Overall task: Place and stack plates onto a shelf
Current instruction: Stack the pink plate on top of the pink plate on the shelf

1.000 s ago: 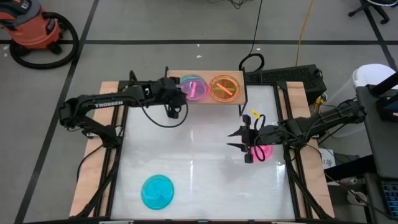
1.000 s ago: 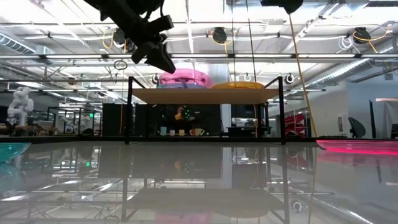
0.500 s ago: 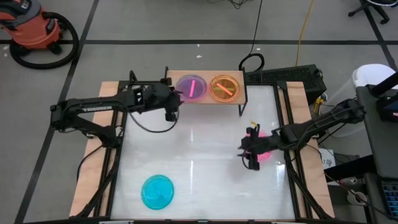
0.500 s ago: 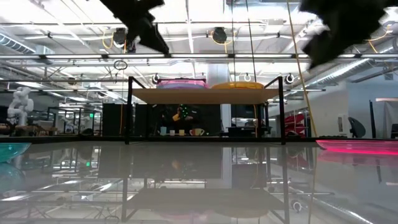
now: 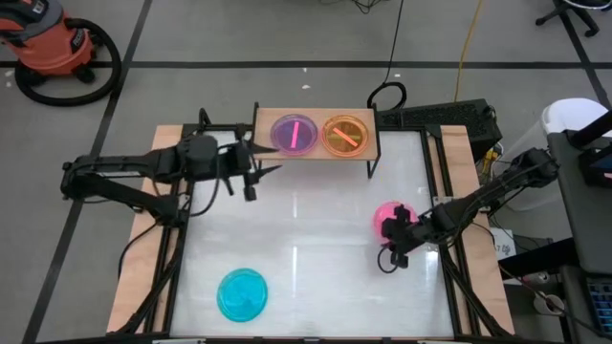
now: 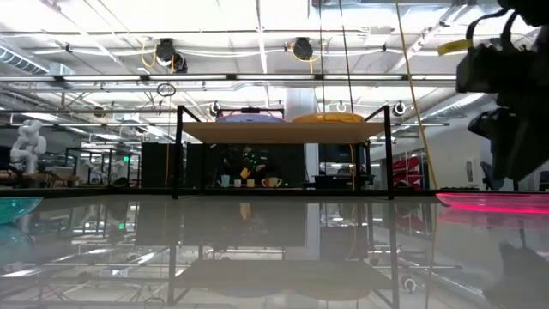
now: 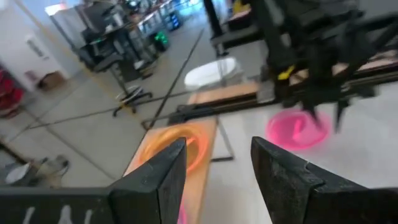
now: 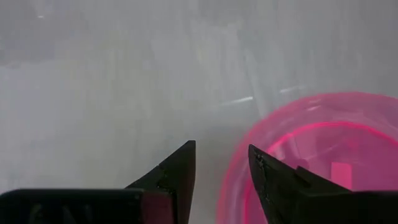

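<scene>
Left gripper [image 5: 260,173] backs off the shelf [image 5: 263,126], fingers apart; right gripper [image 5: 391,235], spread, drops beside pink plate [image 5: 389,216].

I work in a robotics lab: white humanoid robot [image 6: 24,142], shop vacuum [image 5: 53,43], ceiling trusses [image 6: 274,79].

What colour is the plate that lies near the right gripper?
Neon pink. The plate shows best in the right wrist view.
</scene>
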You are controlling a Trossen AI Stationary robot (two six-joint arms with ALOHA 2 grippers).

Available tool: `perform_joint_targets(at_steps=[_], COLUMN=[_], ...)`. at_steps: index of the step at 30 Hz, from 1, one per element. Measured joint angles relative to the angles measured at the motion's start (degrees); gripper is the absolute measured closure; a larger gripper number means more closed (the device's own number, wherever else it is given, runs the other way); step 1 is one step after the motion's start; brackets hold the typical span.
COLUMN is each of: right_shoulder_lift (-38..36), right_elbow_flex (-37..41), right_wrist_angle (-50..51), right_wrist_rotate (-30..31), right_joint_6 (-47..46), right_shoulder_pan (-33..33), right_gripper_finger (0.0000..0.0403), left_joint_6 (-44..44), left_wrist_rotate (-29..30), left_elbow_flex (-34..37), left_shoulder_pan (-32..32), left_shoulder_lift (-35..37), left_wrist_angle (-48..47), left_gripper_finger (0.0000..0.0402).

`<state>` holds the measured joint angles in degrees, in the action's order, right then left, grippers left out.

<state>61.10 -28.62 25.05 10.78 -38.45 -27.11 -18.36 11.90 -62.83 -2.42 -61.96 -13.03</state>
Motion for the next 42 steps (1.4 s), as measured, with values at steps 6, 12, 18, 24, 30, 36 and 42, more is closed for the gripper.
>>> perform_joint_targets(at_steps=[6, 12, 18, 24, 30, 36, 42], right_shoulder_lift=[1.04, 4.06, 7.73, 9.02, 8.18, 7.85, 7.83], right_elbow_flex=[1.68, 2.1, 1.98, 1.9, 0.85, -2.55, -8.68], right_wrist_angle=[0.14, 0.08, 1.1, 1.58, 2.67, 4.98, 8.35], right_wrist_rotate=[4.07, 4.4, 6.57, 7.09, 7.5, 7.35, 7.4], right_joint_6=[-0.94, -0.83, -1.41, -1.45, -0.04, 1.86, 5.31], right_shoulder_pan=[-2.14, -3.14, -3.43, -3.48, -3.4, -3.37, -3.35], right_gripper_finger=[0.0273, 0.0273, 0.0274, 0.032, 0.0396, 0.04, 0.0402], left_joint_6=[1.61, -0.12, 1.24, 1.58, 1.81, 1.8, 1.78], left_wrist_rotate=[3.63, 7.56, 7.69, 7.7, 8.86, 9.42, 9.44], left_elbow_flex=[1.83, 7.78, 11.4, 15.21, 16.02, 16.02, 16.02], left_shoulder_pan=[6.01, 11.64, 16.06, 19.49, 20.83, 20.98, 20.96], left_shoulder_lift=[0.31, 0.27, 0.07, 0.08, 0.09, 0.08, 0.09], left_wrist_angle=[3.08, 14.11, 18.42, 23.81, 24.14, 24.14, 24.1], left_gripper_finger=[0.0216, 0.0216, 0.0216, 0.0216, 0.0216, 0.0216, 0.0216])
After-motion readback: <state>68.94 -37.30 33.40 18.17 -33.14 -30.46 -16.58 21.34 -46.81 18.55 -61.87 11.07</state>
